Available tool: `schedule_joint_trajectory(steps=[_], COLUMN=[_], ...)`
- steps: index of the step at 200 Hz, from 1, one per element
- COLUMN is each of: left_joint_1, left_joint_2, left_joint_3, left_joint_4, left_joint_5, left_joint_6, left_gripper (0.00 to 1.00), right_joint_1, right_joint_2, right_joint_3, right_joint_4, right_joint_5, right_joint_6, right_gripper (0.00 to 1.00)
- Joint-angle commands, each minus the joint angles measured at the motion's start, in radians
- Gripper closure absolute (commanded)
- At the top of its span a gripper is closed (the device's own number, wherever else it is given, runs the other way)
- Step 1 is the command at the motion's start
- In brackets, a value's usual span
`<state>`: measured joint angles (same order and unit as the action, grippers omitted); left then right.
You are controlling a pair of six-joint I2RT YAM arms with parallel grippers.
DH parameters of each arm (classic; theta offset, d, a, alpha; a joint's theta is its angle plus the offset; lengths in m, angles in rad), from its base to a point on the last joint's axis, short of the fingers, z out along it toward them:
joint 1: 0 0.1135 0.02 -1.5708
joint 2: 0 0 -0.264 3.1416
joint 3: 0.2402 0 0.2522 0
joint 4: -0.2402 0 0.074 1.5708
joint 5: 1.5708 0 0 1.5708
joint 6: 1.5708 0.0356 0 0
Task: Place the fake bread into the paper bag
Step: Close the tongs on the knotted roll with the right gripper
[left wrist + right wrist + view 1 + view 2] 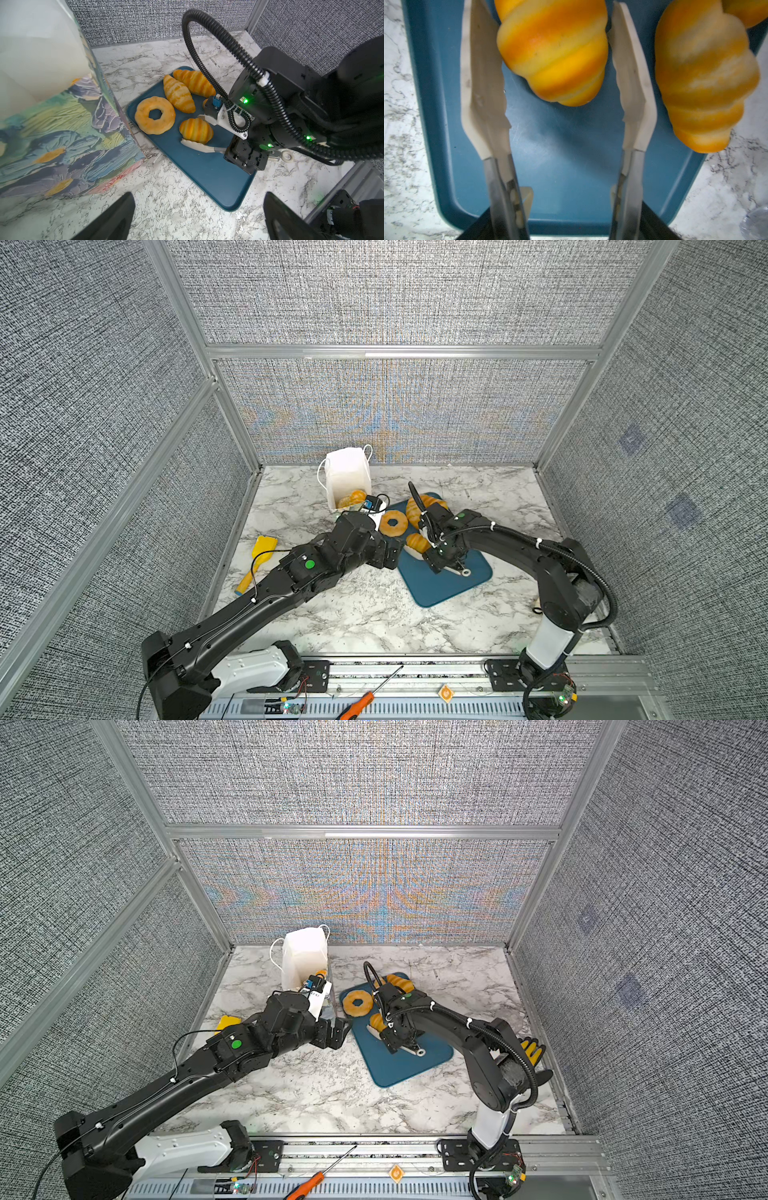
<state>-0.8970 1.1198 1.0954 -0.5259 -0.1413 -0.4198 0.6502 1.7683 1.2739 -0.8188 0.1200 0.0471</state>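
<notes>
Left gripper (198,195) is hovering wide open over the table (187,218). Right gripper (564,216) is clamping tongs (485,83), whose blades are straddling a croissant (552,52) on the tray (550,155). Farther back, a pastry (353,498) is showing inside the paper bag (347,468).

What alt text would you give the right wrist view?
Open white-tipped tongs straddle a striped orange croissant on a blue tray, one blade on each side. A second croissant lies beside it, and marble table shows around the tray.
</notes>
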Motion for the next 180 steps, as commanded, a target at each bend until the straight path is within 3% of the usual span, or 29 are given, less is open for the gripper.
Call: schedule_joint_trajectory(steps=[1,83,180], left_joint_1=[0.0,0.0,0.0], left_joint_2=[-0.009,-0.04,-0.1], left_joint_3=[-0.003,-0.02,-0.027], left_joint_4=[-0.007,0.0,-0.029], left_joint_5=[-0.018,-0.03,-0.08], left_joint_6=[-0.002,-0.008,-0.012], left_gripper=[0.02,0.01,0.01], right_joint_1=[0.002,0.001,0.0], right_joint_2=[-0.003,-0.034,-0.105], right_joint_3=[-0.002,-0.016,-0.031], right_joint_4=[-0.007,-0.038,-0.036], right_joint_5=[-0.022,-0.058,-0.106], right_joint_6=[-0.009,-0.015,0.01], right_gripper=[0.28,0.45,0.51])
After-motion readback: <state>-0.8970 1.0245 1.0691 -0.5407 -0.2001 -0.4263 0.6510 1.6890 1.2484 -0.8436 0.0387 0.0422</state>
